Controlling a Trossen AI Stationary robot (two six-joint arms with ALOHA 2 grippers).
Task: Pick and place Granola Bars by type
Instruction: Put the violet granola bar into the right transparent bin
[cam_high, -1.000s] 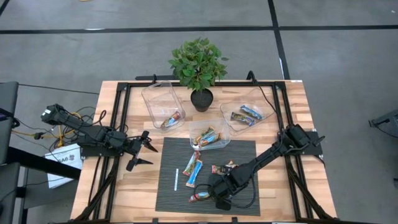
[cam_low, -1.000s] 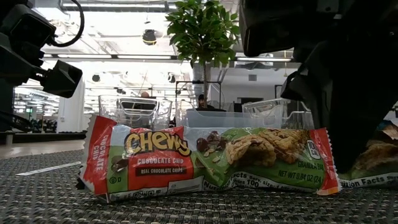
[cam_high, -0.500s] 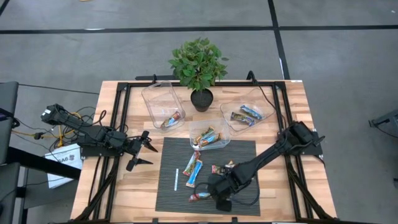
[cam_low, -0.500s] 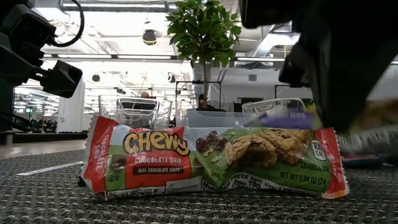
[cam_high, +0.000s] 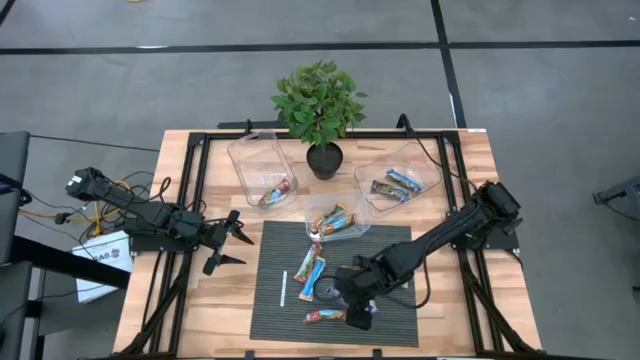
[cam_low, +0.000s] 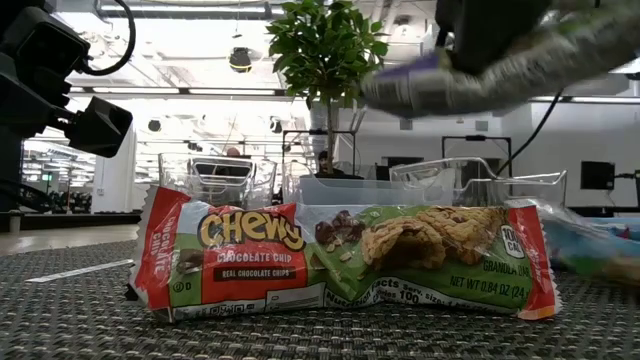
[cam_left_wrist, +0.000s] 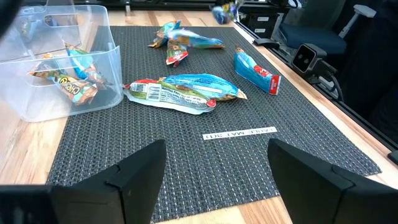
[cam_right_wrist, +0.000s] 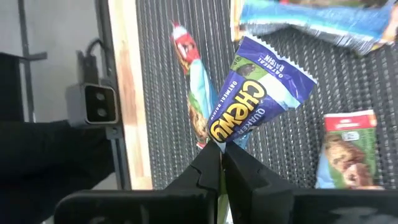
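Note:
Several granola bars in shiny wrappers lie flat on the dark mat (cam_high: 395, 240): a green-and-red one (cam_low: 340, 260) at the near edge, blue ones (cam_high: 310, 268) at mid-mat. My right gripper (cam_right_wrist: 221, 149) hangs over the mat's near part (cam_high: 352, 300), shut on a purple-and-white bar (cam_right_wrist: 255, 93). My left gripper (cam_left_wrist: 214, 180) waits open at the table's left (cam_high: 228, 248), clear of everything. More bars rest in the three clear tubs (cam_high: 262, 168) (cam_high: 337, 215) (cam_high: 400, 183). My right gripper pinches the purple-and-white bar near its middle between its two fingers, coming from above. The bar is lifted clear of the mat (cam_low: 480, 70) and juts out from the fingers at a slant, one end (cam_right_wrist: 277, 62) on each side of them.
A potted plant (cam_high: 320, 110) stands at the far edge between the tubs. A thin white stick (cam_high: 284, 288) lies on the mat's left part. A small camera (cam_right_wrist: 99, 102) sits at the table's near edge. Bare wood flanks the mat on both sides.
My right gripper has risen from the mat and carried the purple-and-white bar up with it; the bar is now lifted clear, above the green-and-red bar, which has stayed on the mat.

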